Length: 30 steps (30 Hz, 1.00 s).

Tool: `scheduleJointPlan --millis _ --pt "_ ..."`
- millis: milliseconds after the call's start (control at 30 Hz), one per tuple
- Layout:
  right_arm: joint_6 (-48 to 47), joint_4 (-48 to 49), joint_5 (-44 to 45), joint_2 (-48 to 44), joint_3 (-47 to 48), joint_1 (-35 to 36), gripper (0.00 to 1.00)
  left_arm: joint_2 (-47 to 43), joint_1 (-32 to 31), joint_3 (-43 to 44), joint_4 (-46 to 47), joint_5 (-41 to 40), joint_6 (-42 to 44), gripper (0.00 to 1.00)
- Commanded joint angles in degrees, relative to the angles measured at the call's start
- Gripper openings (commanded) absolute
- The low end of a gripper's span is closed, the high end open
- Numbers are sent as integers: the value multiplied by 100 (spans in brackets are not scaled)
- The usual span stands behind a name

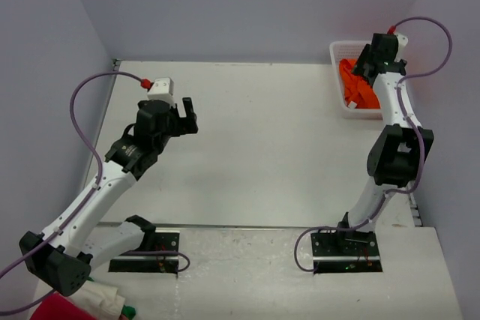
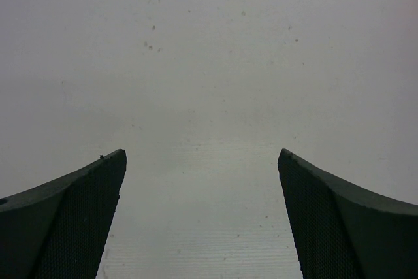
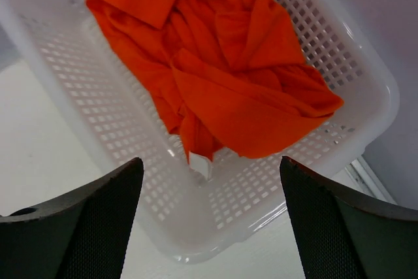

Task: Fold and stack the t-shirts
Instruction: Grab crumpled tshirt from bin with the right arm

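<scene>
Crumpled bright orange t-shirts (image 3: 219, 63) lie bunched inside a white perforated basket (image 3: 98, 122) at the table's far right corner (image 1: 335, 54); the cloth (image 1: 354, 80) shows there beside my right arm. My right gripper (image 3: 210, 168) hangs above the basket's near corner, open, with nothing between its fingers. A small white tag (image 3: 201, 163) sticks out under the cloth. My left gripper (image 1: 184, 114) hovers over bare table at the left, open and empty; the left wrist view shows only tabletop between its fingers (image 2: 72, 217).
The white table (image 1: 262, 148) spreads between the arms. A red, white and green cloth pile (image 1: 90, 303) sits at the bottom left, off the table. Purple walls close the back and both sides; the right wall stands just beyond the basket.
</scene>
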Motion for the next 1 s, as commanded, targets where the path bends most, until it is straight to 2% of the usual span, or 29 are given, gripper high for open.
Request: scheduleJointPlan --millis 0,267,433,600,667,700,733,767,833,967 --pt "-211 -237 -27 366 324 -340 85 -199 -11 -35 89 267 167 98" --pt "-378 70 -88 1026 -54 -631 86 -498 -11 -26 -7 425 211 98" --pt "-501 70 -247 1527 183 -666 86 -551 -11 -70 -51 470 255 98" --pt "-650 -254 -256 1940 807 -684 84 -472 -11 79 -139 443 351 99" --pt "-764 -237 -212 2072 982 -693 72 -454 -11 141 -166 417 360 99" --pt "-800 -246 -194 2142 1062 -693 63 -436 -11 141 -166 426 360 99" --pt "-826 -246 -168 2273 1158 -693 39 -419 -11 141 -166 426 360 99" --pt "-852 -272 -176 2344 1386 -710 30 -393 -11 132 -166 434 360 99" --pt "-862 -334 -141 2432 1563 -710 0 -349 -11 123 -148 470 334 99" --pt "-835 96 -334 1978 1459 -588 0 -226 -11 1 -34 575 264 98"
